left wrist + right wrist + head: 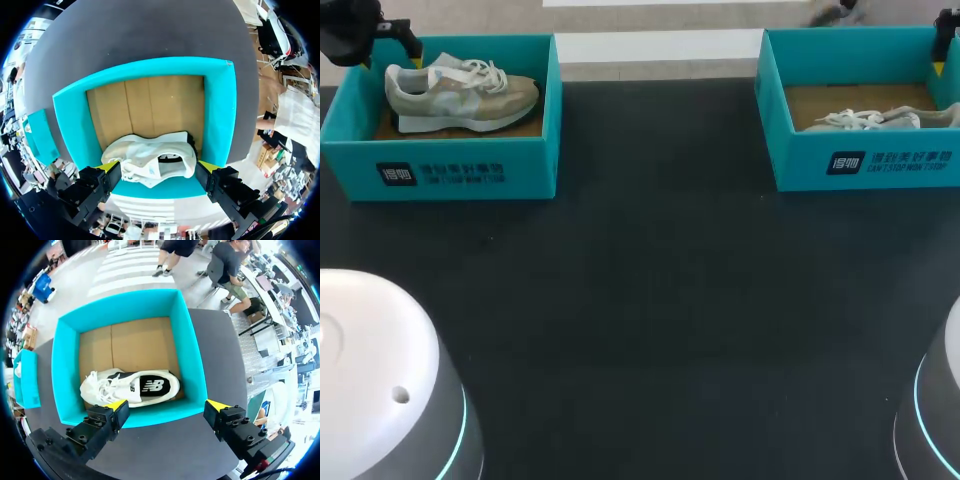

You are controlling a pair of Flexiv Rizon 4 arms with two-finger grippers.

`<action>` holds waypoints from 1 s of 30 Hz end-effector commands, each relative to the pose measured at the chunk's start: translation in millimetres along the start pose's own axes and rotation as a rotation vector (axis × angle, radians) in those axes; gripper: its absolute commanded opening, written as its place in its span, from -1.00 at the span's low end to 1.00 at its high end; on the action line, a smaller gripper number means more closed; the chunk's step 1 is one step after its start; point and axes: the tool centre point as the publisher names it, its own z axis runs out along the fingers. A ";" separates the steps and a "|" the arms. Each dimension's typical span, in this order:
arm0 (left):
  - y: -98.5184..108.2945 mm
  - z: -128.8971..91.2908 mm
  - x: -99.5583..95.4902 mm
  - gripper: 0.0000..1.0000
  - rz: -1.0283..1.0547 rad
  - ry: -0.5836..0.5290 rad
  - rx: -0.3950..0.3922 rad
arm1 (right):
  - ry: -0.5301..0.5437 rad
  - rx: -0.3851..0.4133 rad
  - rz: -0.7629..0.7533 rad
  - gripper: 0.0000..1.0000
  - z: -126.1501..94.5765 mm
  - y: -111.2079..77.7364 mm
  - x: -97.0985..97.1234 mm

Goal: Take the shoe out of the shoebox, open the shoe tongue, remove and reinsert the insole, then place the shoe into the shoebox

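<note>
A beige and white shoe (460, 92) stands upright in the left teal shoebox (450, 170). My left gripper (408, 48) hangs open above that box's back left corner. In the left wrist view the shoe's (150, 157) heel end lies below and between the spread fingers of the left gripper (159, 170), inside the box (220, 110); I see no contact. A second white shoe (870, 118) stands upright in the right teal shoebox (860, 160). My right gripper (942, 50) is open above that box (65, 370), with the shoe (135, 387) just ahead of its (167, 406) fingers.
The two boxes stand at the far corners of a dark table (650, 300), each lined with brown cardboard (145, 105). The white and grey arm bases (380, 380) fill the near left and near right corners.
</note>
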 end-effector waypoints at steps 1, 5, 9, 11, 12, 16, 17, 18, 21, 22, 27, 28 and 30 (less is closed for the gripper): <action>-0.5 -0.5 0.6 1.00 0.001 0.001 -0.001 | 0.001 -0.003 0.001 1.00 -0.2 -1.4 -0.2; -0.5 -0.5 0.6 1.00 0.001 0.001 -0.001 | 0.001 -0.003 0.001 1.00 -0.2 -1.4 -0.2; 10.1 8.4 4.0 1.00 0.032 0.039 0.049 | 0.001 -0.003 0.001 1.00 -0.2 -1.4 -0.2; 14.9 9.2 5.2 1.00 0.032 0.032 0.081 | 0.001 -0.003 0.001 1.00 -0.2 -1.4 -0.2; 16.0 9.0 5.2 1.00 0.030 0.035 0.081 | 0.001 -0.003 0.001 1.00 -0.2 -1.4 -0.2; 29.3 14.0 8.0 1.00 0.025 0.096 0.100 | 0.001 -0.003 0.001 1.00 -0.2 -1.4 -0.2; 32.3 15.5 9.0 1.00 0.025 0.108 0.113 | 0.001 -0.003 0.001 1.00 -0.2 -1.4 -0.2; 35.1 16.2 10.1 1.00 0.018 0.125 0.115 | 0.001 -0.003 0.001 1.00 -0.2 -1.4 -0.2; 42.1 23.1 14.2 1.00 0.021 0.174 0.145 | 0.001 -0.003 0.001 1.00 -0.2 -1.4 -0.2; 44.7 25.1 16.0 1.00 0.011 0.177 0.159 | 0.001 -0.003 0.001 1.00 -0.2 -1.4 -0.2; 57.6 35.7 29.3 1.00 -0.030 0.209 0.169 | 0.001 -0.003 0.001 1.00 -0.2 -1.4 -0.2; 60.4 36.2 33.0 1.00 -0.044 0.212 0.170 | 0.001 -0.003 0.001 1.00 -0.2 -1.4 -0.2; 66.1 38.0 40.8 1.00 -0.064 0.227 0.170 | 0.001 -0.003 0.001 1.00 -0.2 -1.4 -0.2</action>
